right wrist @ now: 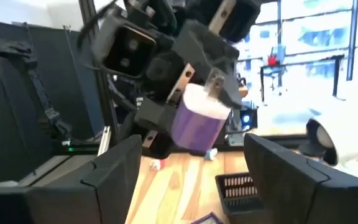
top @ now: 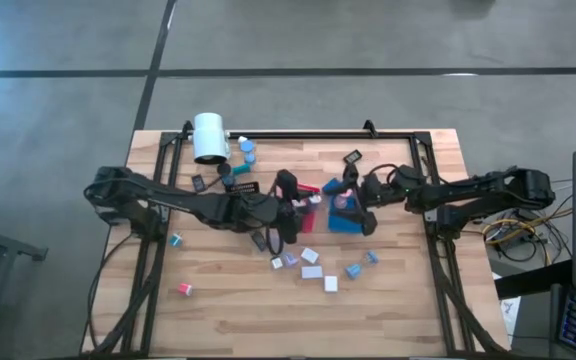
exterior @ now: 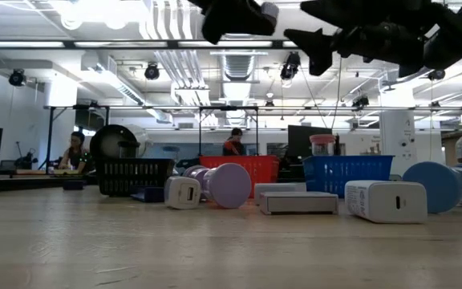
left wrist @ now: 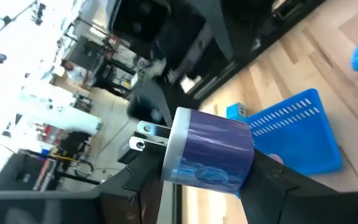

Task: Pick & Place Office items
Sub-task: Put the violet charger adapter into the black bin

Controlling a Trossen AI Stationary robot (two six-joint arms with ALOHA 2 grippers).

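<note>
My left gripper is over the middle of the table, shut on a lavender plug block with a white face and two metal prongs. My right gripper stands open just to its right, facing that block; the block is in front of its fingers, not between them. Both grippers hang well above the tabletop in the low view, the left and the right. Several loose office items, white blocks, blue caps and a lavender block, lie flat on the wood. My left gripper pinches the lavender block by two opposite long sides between its two fingers. The white pronged end sticks out past the fingertips. The fingers come from the table's left, slanting slightly down. The block is lifted clear, above the red tray.
A blue tray lies under the right gripper, a red tray and a black tray to its left. A big white cylinder lies at the far left. A teal bit and a pink bit lie near left.
</note>
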